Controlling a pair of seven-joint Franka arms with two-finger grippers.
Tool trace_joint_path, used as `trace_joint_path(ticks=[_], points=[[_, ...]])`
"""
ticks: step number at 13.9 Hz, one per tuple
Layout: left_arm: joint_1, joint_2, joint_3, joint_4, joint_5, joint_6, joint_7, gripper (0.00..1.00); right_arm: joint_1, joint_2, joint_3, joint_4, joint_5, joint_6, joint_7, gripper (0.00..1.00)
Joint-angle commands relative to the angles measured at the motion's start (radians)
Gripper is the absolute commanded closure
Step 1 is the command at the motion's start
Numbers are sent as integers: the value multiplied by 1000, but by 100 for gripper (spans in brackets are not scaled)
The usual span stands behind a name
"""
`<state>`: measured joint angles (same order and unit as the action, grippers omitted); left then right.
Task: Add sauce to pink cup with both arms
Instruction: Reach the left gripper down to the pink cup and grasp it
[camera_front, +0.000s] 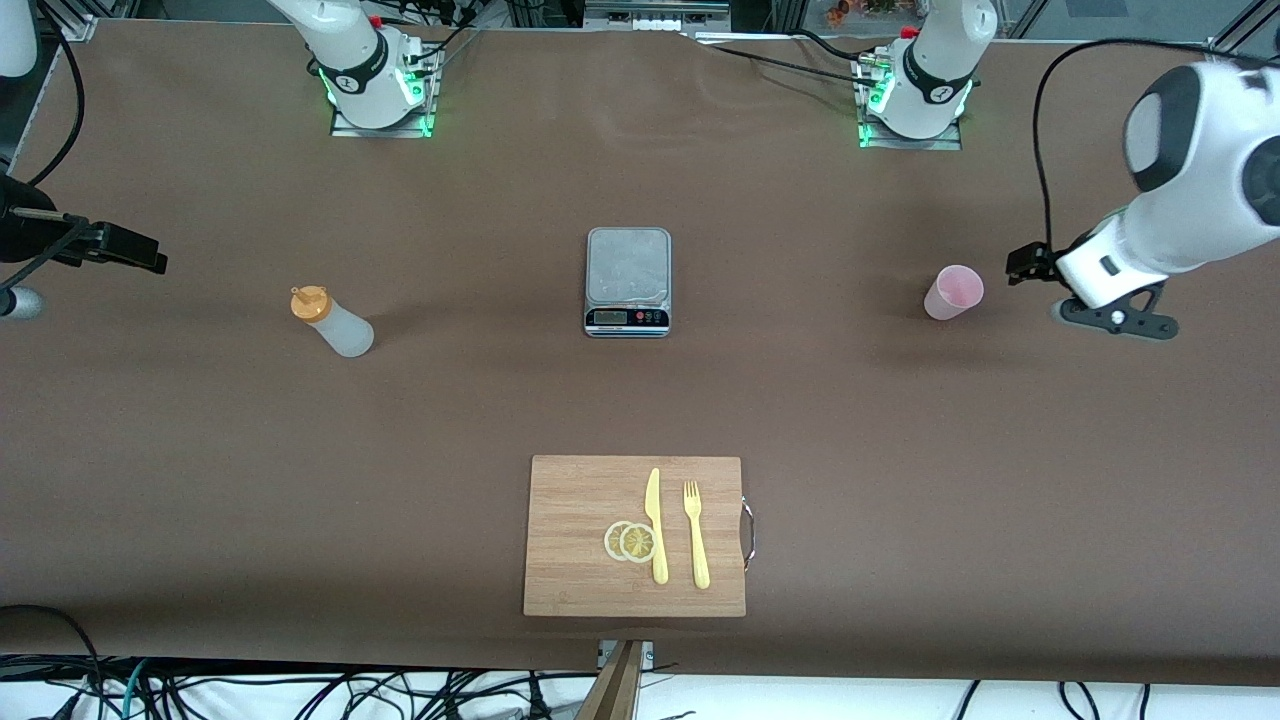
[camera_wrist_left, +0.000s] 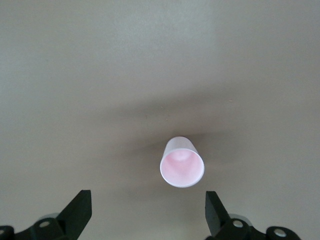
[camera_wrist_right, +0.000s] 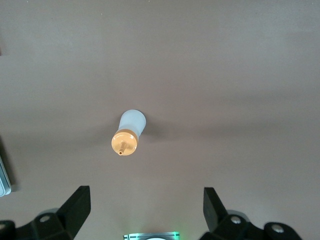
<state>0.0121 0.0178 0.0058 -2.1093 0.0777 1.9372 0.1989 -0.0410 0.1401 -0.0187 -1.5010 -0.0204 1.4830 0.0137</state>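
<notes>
from the front, the pink cup (camera_front: 953, 292) stands upright toward the left arm's end of the table, just beside the left gripper (camera_front: 1020, 265), which hangs high at that end; the sauce bottle (camera_front: 332, 320) stands upright toward the right arm's end, with the right gripper (camera_front: 150, 260) near it but clearly apart. so each arm has its own thing on its own side, and between them sits one kitchen scale (camera_front: 628, 282). nearer the camera lies one wooden cutting board (camera_front: 570, 540) carrying one yellow knife (camera_front: 655, 525), one yellow fork (camera_front: 696, 535) and two lemon slices (camera_front: 631, 541). in the left wrist view the left gripper's fingertips (camera_wrist_left: 80, 207) stand spread wide and empty, the cup's open mouth showing just ahead between them. in the right wrist view the right gripper's fingertips (camera_wrist_right: 77, 205) are likewise released, the bottle's orange cap (camera_wrist_right: 124, 142) pointing up at the camera, its long axis vertical, ahead of the gap.
</notes>
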Motion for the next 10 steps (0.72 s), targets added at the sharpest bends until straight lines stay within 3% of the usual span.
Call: trace_joint_path(ticks=[1,7,9,10], points=[[6,-35,-9,-190,24,173,25,0,-8,13,3,28,-1,-6,-20,0],[52,23,-9,-403,97,487,25,0,-10,13,3,27,-1,-6,-20,0],[52,57,-9,-403,97,519,25,2,-10,15,3,28,-1,-6,-20,0],[52,66,-9,-408,97,538,25,9,-8,13,3,27,-1,-6,-20,0]])
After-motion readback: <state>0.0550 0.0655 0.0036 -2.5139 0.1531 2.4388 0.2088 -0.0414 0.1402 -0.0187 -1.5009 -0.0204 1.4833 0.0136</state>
